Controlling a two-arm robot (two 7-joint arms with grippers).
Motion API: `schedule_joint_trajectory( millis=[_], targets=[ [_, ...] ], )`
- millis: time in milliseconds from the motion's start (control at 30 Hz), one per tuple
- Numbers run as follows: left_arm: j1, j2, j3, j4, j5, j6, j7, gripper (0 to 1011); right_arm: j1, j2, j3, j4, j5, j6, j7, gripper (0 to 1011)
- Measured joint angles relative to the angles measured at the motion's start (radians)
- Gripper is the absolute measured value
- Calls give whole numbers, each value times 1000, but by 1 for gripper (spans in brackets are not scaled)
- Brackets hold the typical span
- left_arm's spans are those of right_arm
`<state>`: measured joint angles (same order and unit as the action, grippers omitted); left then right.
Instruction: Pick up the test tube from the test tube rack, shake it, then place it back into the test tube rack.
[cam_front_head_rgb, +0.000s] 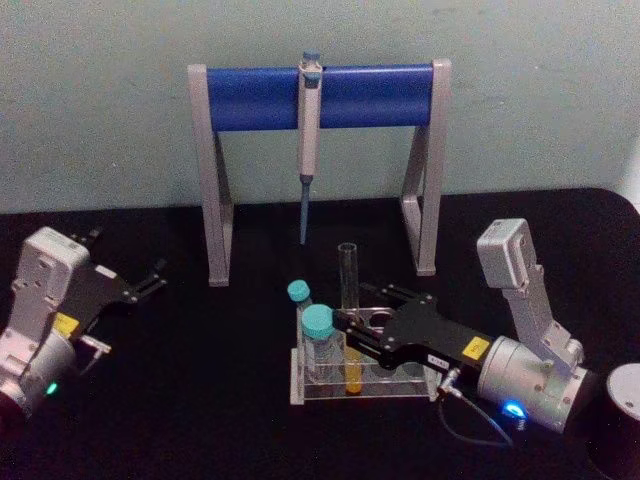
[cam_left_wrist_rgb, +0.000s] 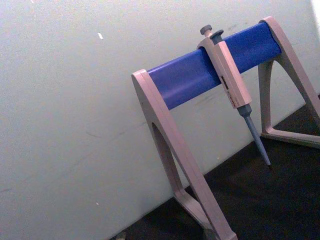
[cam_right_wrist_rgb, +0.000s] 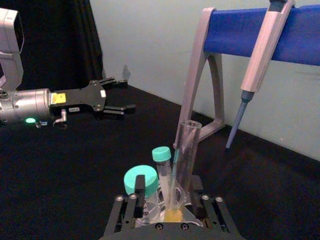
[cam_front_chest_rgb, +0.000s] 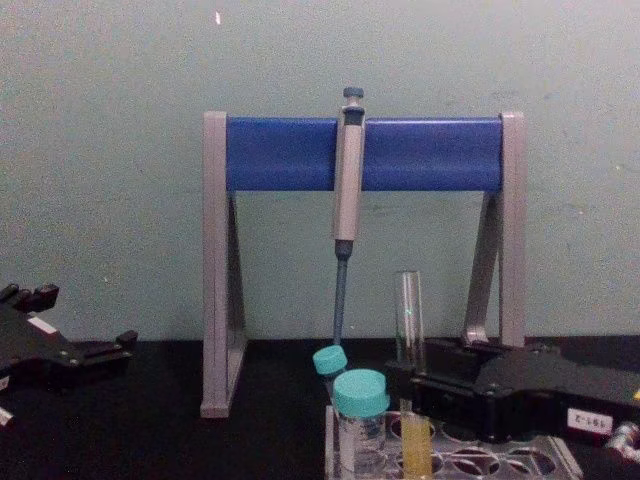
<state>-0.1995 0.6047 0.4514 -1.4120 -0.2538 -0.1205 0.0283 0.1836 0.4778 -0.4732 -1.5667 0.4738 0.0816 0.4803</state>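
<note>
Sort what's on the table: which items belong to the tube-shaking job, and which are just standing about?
Job:
- tube, standing in the rack
- rack
- right hand, at the tube

Standing about:
- two teal-capped vials in the rack
- pipette hanging on its stand
- left hand, parked off to the left

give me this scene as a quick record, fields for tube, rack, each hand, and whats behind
test tube: upright in the rack, yellow-orange liquid at the bottom
test tube rack: clear plastic, also holds two teal-capped vials
right hand: at the tube, fingers either side; contact unclear
left hand: open, off to the left, away from the rack
behind: blue-and-grey stand with a pipette hanging from it
</note>
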Motion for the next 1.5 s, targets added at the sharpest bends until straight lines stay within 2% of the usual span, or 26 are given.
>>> schedule_joint_trajectory(
  millis=[367, 500, 533, 900, 967, 1000, 1100, 1200, 1233, 1300, 1433, 1500],
  targets=[
    [0, 0, 0, 0, 0, 0, 0, 1001, 0, 0, 0, -1, 1, -1, 0, 895],
    [0, 0, 0, 0, 0, 0, 0, 1002, 0, 0, 0, -1, 1, -1, 0, 958],
    [0, 0, 0, 0, 0, 0, 0, 1001, 0, 0, 0, -1, 2, -2, 0, 1000],
    [0, 0, 0, 0, 0, 0, 0, 1001, 7, 0, 12, -16, 5, -26, 9, 1000],
    [0, 0, 0, 0, 0, 0, 0, 1001, 7, 1, 20, -27, 7, -39, 9, 1000],
    [0, 0, 0, 0, 0, 0, 0, 1001, 6, 1, 39, -50, 11, -64, 5, 1000],
    [0, 0, 0, 0, 0, 0, 0, 1001, -1, 0, 63, -76, 14, -101, -8, 1000],
    [0, 0, 0, 0, 0, 0, 0, 1001, -18, -4, 99, -104, 8, -142, -44, 1000],
    [0, 0, 0, 0, 0, 0, 0, 1001, -32, -9, 119, -119, -11, -158, -80, 1000],
    [0, 0, 0, 0, 0, 0, 0, 1001, -47, -14, 136, -130, -39, -167, -123, 1000],
    [0, 0, 0, 0, 0, 0, 0, 1001, -92, -26, 175, -151, -105, -164, -233, 1000],
    [0, 0, 0, 0, 0, 0, 0, 1001, -136, -34, 199, -163, -155, -133, -319, 1000]
  ],
)
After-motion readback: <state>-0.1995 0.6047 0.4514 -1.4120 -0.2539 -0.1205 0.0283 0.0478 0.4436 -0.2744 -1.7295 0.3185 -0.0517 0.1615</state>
